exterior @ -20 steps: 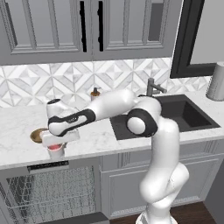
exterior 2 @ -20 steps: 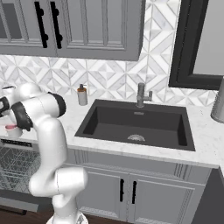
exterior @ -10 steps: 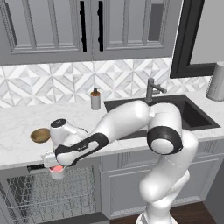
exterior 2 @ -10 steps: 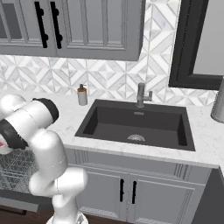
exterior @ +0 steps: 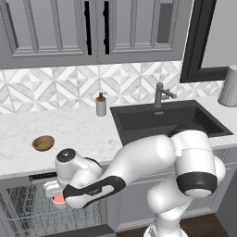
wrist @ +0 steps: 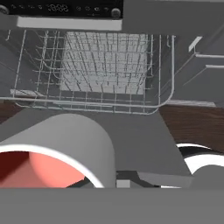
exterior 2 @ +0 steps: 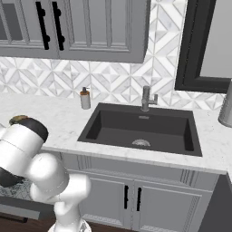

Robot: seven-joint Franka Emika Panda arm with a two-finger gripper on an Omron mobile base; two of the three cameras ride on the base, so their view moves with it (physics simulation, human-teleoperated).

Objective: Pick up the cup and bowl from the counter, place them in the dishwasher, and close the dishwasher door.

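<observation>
Left base view: veined marble surface (exterior: 78,129), then the dishwasher (exterior: 28,210) with its grey wire rack, the round wooden bowl (exterior: 43,143) on the marble, and the gripper (exterior: 54,194) clamped on the pink-lined cup (exterior: 59,199) above the rack.

arm (exterior: 157,162): glossy white, thick rounded segments
joints: dark bands and round caps
base: white pedestal

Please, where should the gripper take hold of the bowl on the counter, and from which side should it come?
Grip the bowl by its rim, coming from above: it sits upright and shallow on the counter, open side up, with free space around it.
</observation>
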